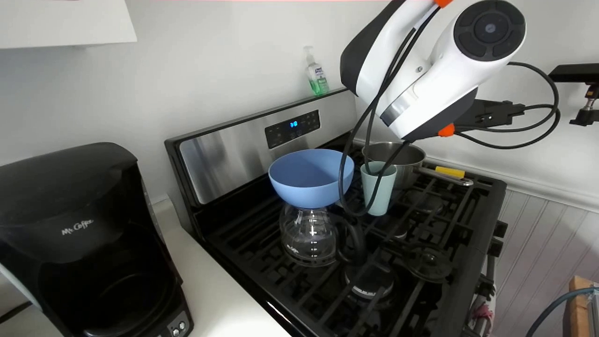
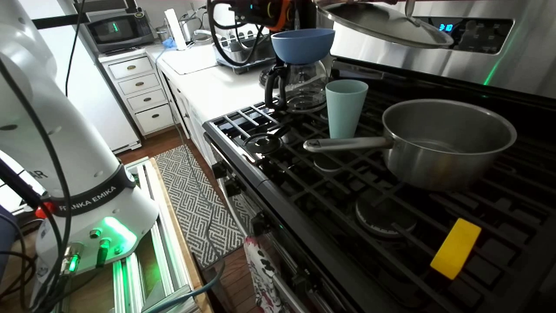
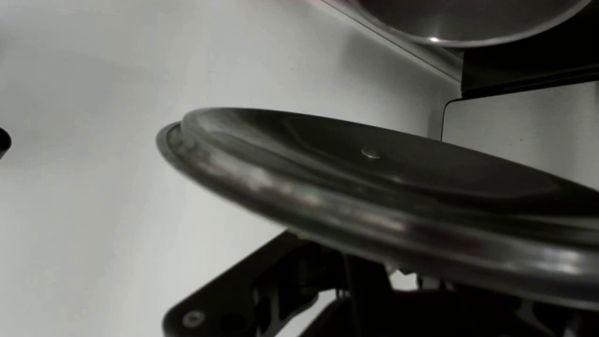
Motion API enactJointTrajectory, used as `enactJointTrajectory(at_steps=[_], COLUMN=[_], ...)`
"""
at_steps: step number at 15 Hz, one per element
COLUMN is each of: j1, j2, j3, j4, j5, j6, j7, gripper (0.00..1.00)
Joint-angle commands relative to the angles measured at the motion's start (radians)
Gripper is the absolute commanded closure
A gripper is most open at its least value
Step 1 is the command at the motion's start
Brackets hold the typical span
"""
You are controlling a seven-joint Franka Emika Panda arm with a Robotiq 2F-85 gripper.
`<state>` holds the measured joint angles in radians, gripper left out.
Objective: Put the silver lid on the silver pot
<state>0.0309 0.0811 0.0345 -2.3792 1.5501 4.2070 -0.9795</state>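
The silver lid [image 2: 386,24] hangs in the air at the top of an exterior view, tilted, its right side lower. It fills much of the wrist view [image 3: 374,187], underside showing. The silver pot [image 2: 434,167] stands on the stove, uncovered, its handle pointing left; it also shows in an exterior view [image 1: 406,169], partly behind the cup, and its rim shows in the wrist view [image 3: 433,41]. The lid is above the pot and apart from it. My gripper [image 3: 367,276] is behind the lid and holds it up; its fingertips and the lid's handle are hidden there.
A pale teal cup [image 2: 345,111] stands close to the pot. A blue bowl [image 1: 311,180] sits on a glass carafe [image 1: 309,238]. A yellow block [image 2: 456,248] lies on the grates. The stove's back panel [image 1: 224,152] rises behind. A coffee maker [image 1: 70,210] stands on the counter.
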Motion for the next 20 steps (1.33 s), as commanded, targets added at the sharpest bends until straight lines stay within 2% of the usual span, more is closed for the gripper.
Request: enactJointTrajectory(at_steps=[1, 7, 9, 10, 11, 12, 20], j1=[0.002, -0.005, -0.009, 0.002, 0.000, -0.001, -0.021], j2=[0.085, 0.226, 0.250, 0.218, 0.234, 0.243, 0.287], j3=[-0.012, -0.041, -0.051, -0.044, -0.050, -0.054, -0.076], j4=[0.038, 0.131, 0.153, 0.102, 0.113, 0.121, 0.154], j5=[-0.047, -0.059, -0.039, -0.050, -0.050, -0.050, -0.070], j6=[0.033, 0.019, 0.007, -0.003, -0.003, -0.003, -0.092], j7=[0.158, 0.321, 0.318, 0.312, 0.317, 0.319, 0.341], gripper=[0.98, 0.98, 0.98, 0.92, 0.92, 0.98, 0.98])
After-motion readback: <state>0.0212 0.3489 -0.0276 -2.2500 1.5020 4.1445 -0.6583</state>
